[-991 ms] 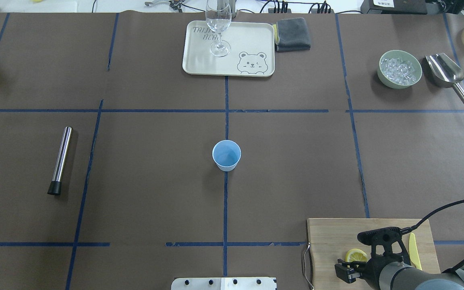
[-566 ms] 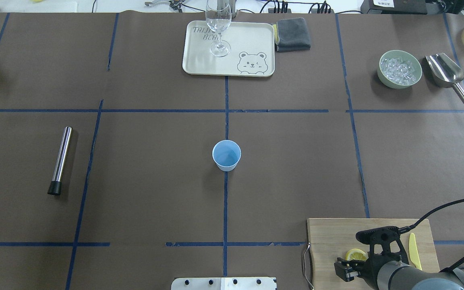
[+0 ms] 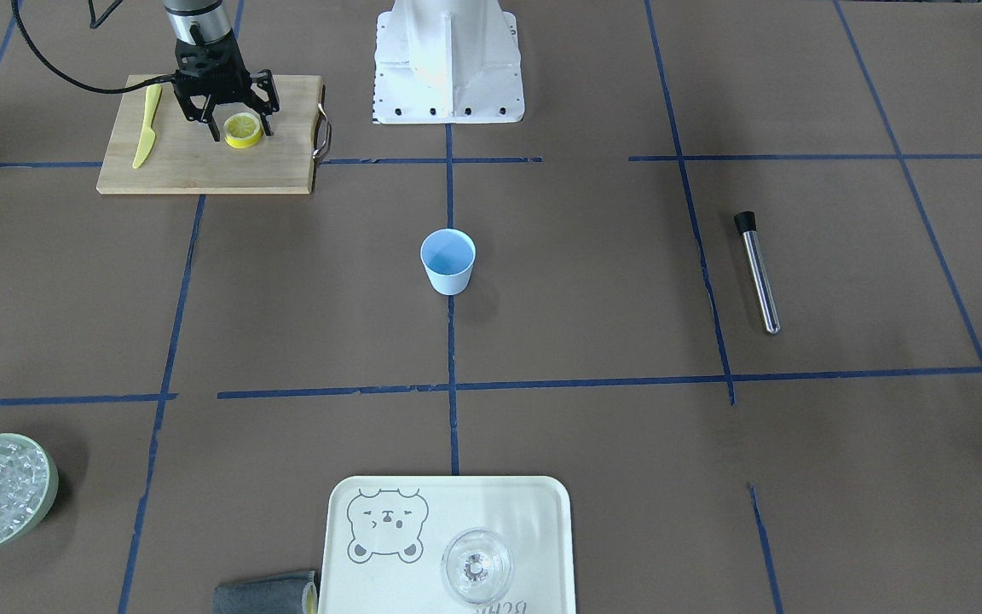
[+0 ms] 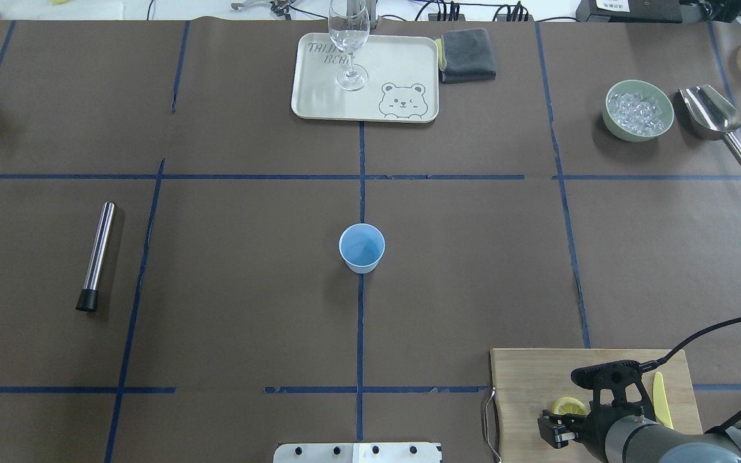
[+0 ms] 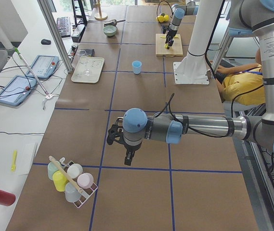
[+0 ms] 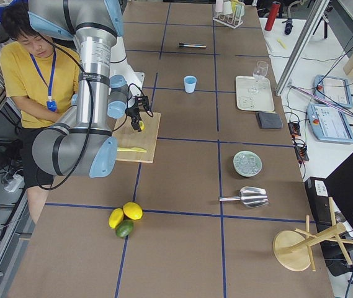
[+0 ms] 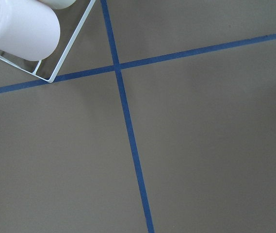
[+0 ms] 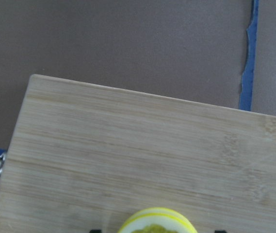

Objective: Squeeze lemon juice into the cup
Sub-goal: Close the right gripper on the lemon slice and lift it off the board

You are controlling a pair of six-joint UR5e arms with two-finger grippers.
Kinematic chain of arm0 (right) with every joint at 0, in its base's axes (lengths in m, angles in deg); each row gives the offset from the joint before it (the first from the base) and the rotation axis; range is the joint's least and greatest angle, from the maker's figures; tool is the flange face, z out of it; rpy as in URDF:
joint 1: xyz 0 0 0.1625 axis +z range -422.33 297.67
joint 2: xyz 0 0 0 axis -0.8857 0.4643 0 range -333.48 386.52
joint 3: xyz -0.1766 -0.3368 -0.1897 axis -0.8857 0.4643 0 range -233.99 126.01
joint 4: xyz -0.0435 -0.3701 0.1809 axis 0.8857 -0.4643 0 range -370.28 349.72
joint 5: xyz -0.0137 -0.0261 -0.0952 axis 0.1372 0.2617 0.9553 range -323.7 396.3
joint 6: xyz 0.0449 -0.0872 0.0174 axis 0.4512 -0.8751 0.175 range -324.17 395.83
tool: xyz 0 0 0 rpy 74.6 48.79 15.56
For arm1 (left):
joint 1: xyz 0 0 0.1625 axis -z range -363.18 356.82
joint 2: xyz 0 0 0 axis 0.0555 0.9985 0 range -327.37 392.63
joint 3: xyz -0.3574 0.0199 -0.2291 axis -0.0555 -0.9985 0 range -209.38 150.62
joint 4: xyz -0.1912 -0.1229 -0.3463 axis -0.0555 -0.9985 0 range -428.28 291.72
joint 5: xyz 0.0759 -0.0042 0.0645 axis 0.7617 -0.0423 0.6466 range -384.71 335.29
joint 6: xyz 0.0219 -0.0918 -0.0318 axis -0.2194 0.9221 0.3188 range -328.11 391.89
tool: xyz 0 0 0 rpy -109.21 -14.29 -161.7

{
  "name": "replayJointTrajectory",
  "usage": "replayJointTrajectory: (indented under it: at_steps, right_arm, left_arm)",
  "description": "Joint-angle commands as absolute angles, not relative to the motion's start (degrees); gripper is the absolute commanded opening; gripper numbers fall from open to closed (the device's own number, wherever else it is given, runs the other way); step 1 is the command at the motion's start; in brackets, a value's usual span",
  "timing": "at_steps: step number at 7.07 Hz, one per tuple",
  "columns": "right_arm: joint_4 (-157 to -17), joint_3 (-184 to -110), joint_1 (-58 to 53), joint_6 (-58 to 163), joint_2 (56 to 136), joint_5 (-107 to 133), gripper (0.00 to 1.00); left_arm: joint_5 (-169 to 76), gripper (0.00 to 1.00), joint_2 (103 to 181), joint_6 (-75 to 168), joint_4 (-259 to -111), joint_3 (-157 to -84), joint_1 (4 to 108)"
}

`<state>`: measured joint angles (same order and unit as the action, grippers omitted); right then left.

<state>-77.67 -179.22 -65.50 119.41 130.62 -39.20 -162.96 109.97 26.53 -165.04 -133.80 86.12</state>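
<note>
Brown-papered surface (image 3: 593, 281) taped in blue squares carries a wooden cutting board (image 3: 193, 170) at upper left of the front-facing view. Above it the right claw (image 3: 239, 124) is still fairly open, closing around the lemon. The left claw (image 5: 128, 158) is open, not clenched. The cup (image 3: 448, 260) stands upright at center. The lemon (image 3: 243, 129) lies on the board between the right claw's fingers, well apart from the cup.
</note>
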Motion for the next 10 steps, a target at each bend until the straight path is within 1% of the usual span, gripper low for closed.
replayJointTrajectory:
  at_steps: [1,2,4,5,6,9,10]
  right_arm:
    - [-77.87,-179.23,-65.41,119.33,130.75,-39.37,0.78]
    - [-77.87,-179.23,-65.41,119.33,130.67,-39.38,0.67]
    - [-77.87,-179.41,-65.32,119.33,130.67,-39.64,0.30]
    - [-77.87,-179.49,-65.32,119.33,130.67,-39.55,0.17]
    - [-77.87,-179.84,-65.23,119.33,130.67,-39.46,0.15]
    - [-78.31,-184.49,-64.27,119.33,131.10,-39.55,0.15]
    - [-81.62,-186.16,-63.05,119.33,130.32,-39.81,0.15]
  left_arm:
    - [-162.96,1.00,109.97,26.53,-165.04,-133.80,86.12]
    - [-162.96,1.00,109.88,26.53,-164.96,-134.41,86.12]
    - [-162.96,1.00,109.88,26.53,-164.96,-134.50,86.20]
    - [-162.96,1.00,109.88,26.53,-164.96,-134.59,86.20]
    - [-162.96,1.00,109.88,26.53,-164.96,-134.59,86.20]
    - [-162.96,1.00,109.88,26.53,-164.96,-134.59,86.20]
    - [-162.87,1.00,109.88,26.53,-164.96,-134.59,86.20]
